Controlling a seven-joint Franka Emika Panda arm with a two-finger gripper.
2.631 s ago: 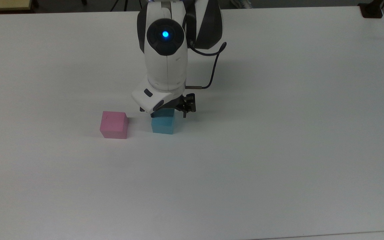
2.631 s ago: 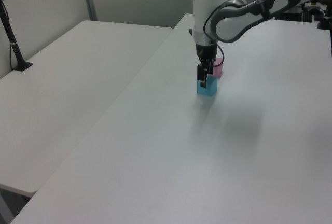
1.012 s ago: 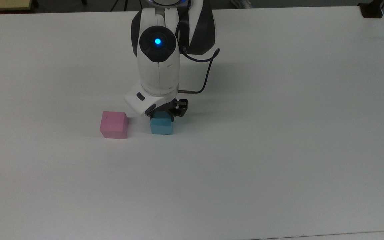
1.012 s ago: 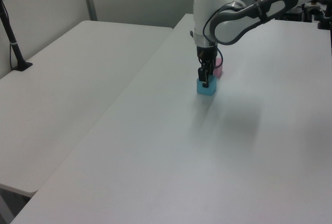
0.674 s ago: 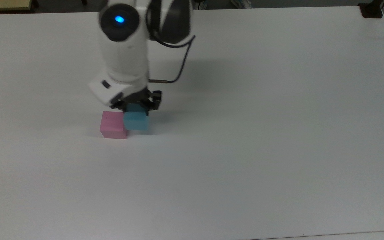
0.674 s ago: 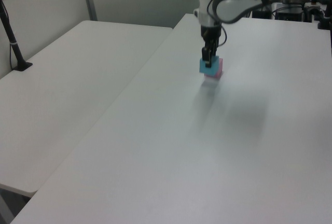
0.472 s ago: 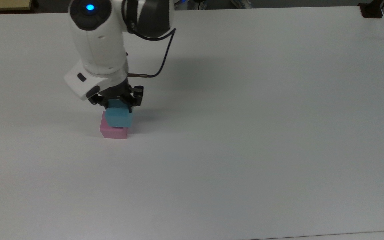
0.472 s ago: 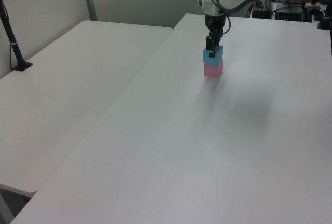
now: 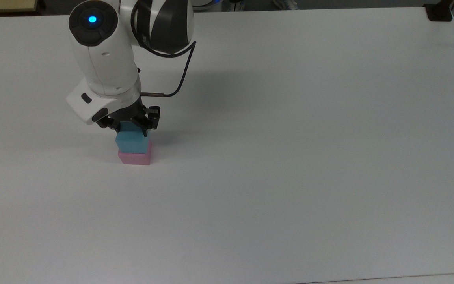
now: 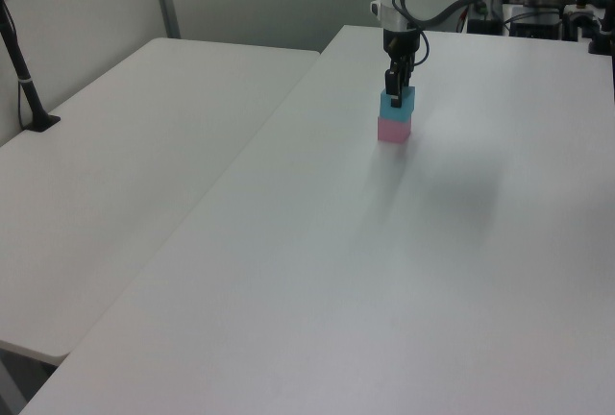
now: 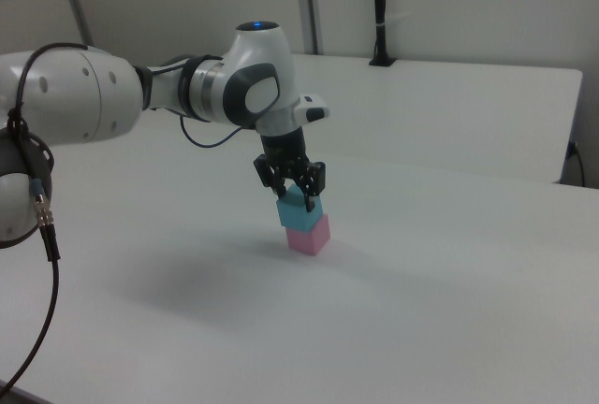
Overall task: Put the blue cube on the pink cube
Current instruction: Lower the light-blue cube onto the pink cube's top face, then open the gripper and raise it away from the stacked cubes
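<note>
Toward the counter's point(image 9: 290, 197) far edge, the blue cube point(image 9: 132, 142) has just landed on the pink cube point(image 9: 134, 157). The tool point(image 9: 129, 127) is now opening; release is underway.

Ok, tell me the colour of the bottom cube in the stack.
Pastel pink; the pink cube shows best in the top view.

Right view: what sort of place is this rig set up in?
Probably a lab or office workroom: plain white tables pushed together, a black pole clamped at one table's far edge, bare pale walls, and only foam cubes as props.
</note>
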